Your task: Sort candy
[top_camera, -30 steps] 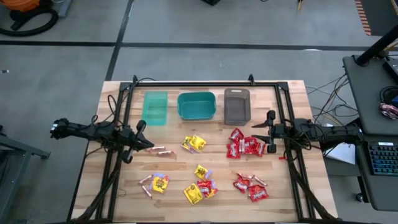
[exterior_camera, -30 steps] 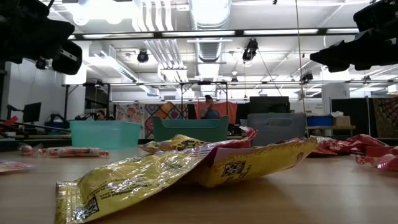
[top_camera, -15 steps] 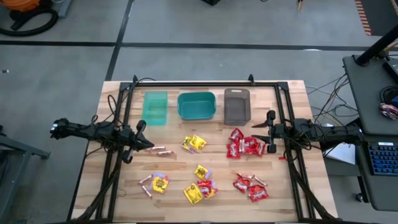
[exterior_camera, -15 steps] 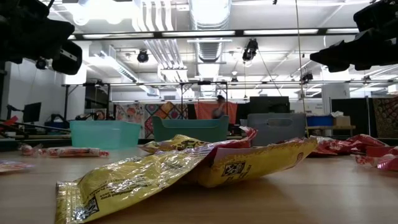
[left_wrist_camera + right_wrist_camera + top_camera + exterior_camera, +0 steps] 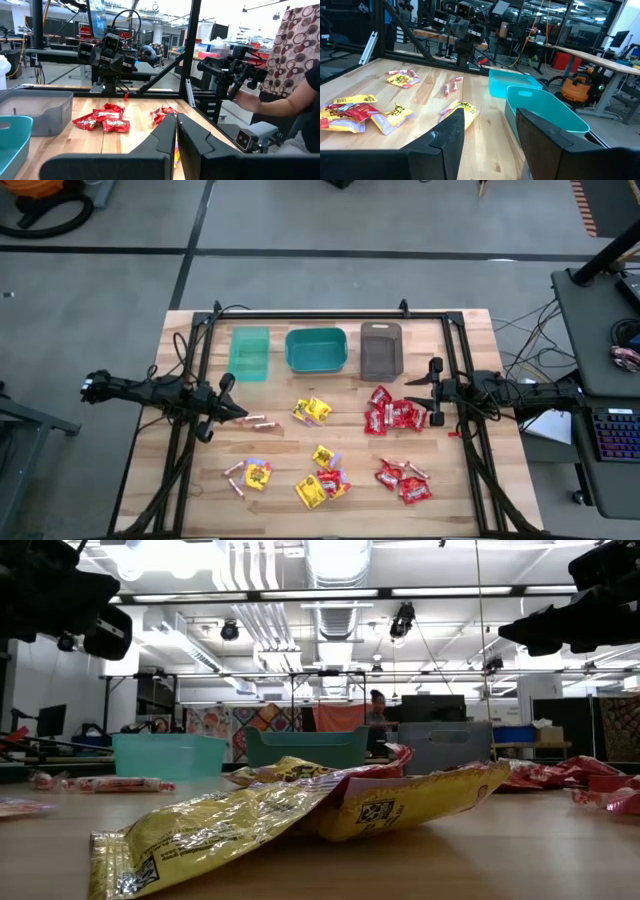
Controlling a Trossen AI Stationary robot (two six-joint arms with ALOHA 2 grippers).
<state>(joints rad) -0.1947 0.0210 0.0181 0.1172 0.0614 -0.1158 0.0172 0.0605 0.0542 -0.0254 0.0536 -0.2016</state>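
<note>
None of the candy (image 5: 320,412) appears to have been sorted: all three bins look empty, and every sweet is spread on the bare tabletop (image 5: 280,450), so the whole job is judged to remain.

At the left edge, the left gripper (image 5: 236,412) is held raised with its fingers closed together on nothing, its tip just beside a pair of thin pinkish-tan sticks (image 5: 260,423) with twisted ends. Along the far edge, a pale translucent teal bin (image 5: 250,352), a deeper teal bin (image 5: 316,348) and a grey-brown bin (image 5: 380,348) are lined up; all are rigid, rounded-cornered plastic. Toward the middle and near edge, crinkled yellow packets (image 5: 312,411) are scattered, some overlapping shiny red packets (image 5: 395,416), with more sticks among them. The wood is pale, planked and matte. At the right edge, the right gripper (image 5: 434,392) is held with its fingers parted partway and empty, just beside the largest heap of red foil-like packets.
</note>
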